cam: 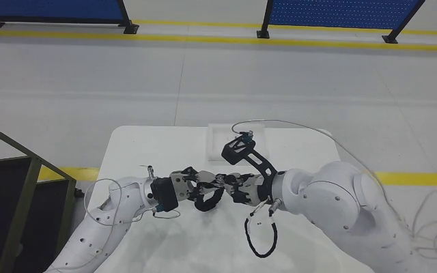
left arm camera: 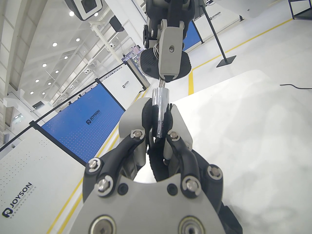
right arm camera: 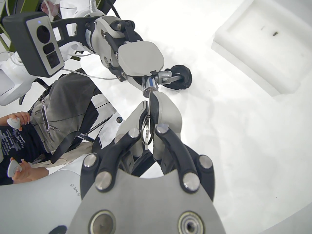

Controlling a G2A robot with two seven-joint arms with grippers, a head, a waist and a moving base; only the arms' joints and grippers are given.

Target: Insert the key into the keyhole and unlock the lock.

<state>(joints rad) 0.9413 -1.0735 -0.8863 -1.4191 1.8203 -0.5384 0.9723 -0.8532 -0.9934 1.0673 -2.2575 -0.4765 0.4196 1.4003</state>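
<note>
The lock is a chrome cylinder (left arm camera: pixel 158 113) with a black cable loop (cam: pixel 212 202) hanging from it. My left gripper (left arm camera: pixel 158 109) is shut on the cylinder, above the middle of the white table (cam: pixel 136 147). My right gripper (right arm camera: pixel 149 101) faces it from the right, shut on the key (right arm camera: pixel 147 122), whose ring shows between its fingers. The key's blade (left arm camera: pixel 162 82) sits in the keyhole at the cylinder's end (right arm camera: pixel 148 87). In the top view the left gripper (cam: pixel 203 186) and the right gripper (cam: pixel 229 184) meet tip to tip.
A shallow white foam tray (cam: pixel 217 130) lies at the table's far side, behind the grippers. A black cable loop (cam: pixel 261 240) hangs under the right arm. A green metal frame (cam: pixel 31 179) stands left of the table.
</note>
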